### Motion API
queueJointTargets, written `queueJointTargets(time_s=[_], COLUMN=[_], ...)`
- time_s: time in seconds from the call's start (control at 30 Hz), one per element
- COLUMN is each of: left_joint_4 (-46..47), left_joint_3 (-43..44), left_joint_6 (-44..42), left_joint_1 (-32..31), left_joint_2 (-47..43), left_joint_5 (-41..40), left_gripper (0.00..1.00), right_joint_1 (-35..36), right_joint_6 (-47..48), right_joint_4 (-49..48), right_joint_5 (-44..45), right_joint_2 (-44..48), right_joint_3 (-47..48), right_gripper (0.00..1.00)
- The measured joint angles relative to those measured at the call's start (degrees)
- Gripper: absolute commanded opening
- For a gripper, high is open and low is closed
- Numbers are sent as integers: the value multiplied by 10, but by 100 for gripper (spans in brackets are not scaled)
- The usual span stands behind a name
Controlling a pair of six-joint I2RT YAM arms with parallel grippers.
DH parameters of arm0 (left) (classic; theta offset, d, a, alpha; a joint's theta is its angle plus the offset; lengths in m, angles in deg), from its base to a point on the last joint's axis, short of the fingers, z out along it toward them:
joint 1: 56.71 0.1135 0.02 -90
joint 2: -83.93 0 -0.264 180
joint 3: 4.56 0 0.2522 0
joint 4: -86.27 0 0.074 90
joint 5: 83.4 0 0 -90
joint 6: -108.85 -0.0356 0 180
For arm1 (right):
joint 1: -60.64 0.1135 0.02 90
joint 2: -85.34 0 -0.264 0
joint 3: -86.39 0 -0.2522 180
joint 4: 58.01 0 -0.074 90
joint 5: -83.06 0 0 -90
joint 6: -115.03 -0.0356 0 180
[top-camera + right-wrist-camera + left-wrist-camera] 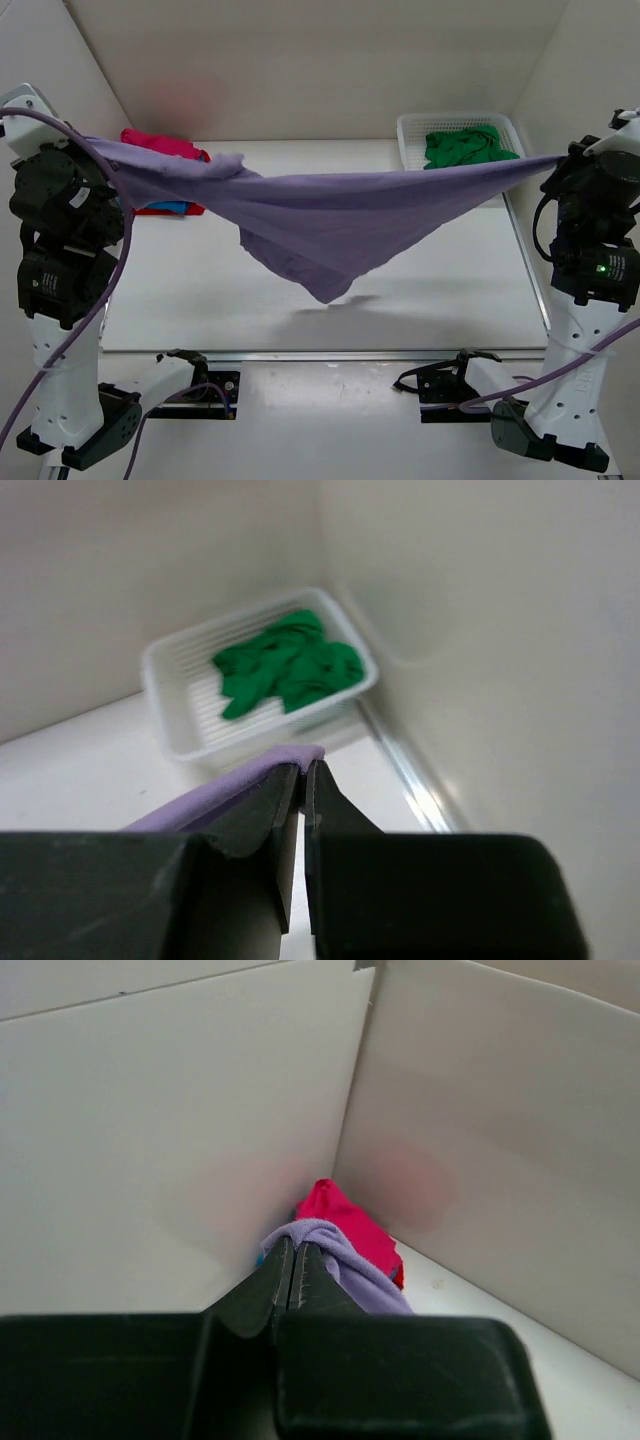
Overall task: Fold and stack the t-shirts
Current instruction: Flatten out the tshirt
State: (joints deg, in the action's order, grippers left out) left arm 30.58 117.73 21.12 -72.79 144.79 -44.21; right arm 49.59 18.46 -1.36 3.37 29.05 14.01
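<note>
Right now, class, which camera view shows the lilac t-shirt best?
The top external view: the lilac t-shirt shows whole, stretched in the air and sagging in the middle. The left wrist view shows only a bunch pinched in the left gripper; the right wrist view shows only an edge in the right gripper.

blue shirt (170,207) mostly hidden behind lilac shirt (340,210), basket (185,710) blurred in right wrist view

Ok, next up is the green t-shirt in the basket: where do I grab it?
I'd pinch a raised fold near the middle of the green t-shirt, coming straight down from above. It lies crumpled with no clean edge showing, and the walls of the white basket would likely block a sideways approach.
</note>
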Motion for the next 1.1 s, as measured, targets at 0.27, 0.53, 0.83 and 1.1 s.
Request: queueJointTargets(time_s=[0.27,0.53,0.83,1.1], left_joint_4=[24,39,8,-11], left_joint_3=[-38,-80,-56,-249], left_joint_6=[-39,-70,-42,21], left_joint_1=[-24,-43,-30,73], left_joint_2=[-23,-43,-38,29], left_joint_5=[-51,-78,-26,115], left_gripper=[0,0,0,0], right_joint_1=[16,69,100,59], right_joint_6=[14,56,60,21], right_joint_4=[12,11,2,-5], right_joint_5=[178,182,0,-158], right_joint_2=[21,31,-6,-154], right_joint_3=[0,26,54,-122], right_gripper=[0,0,0,0])
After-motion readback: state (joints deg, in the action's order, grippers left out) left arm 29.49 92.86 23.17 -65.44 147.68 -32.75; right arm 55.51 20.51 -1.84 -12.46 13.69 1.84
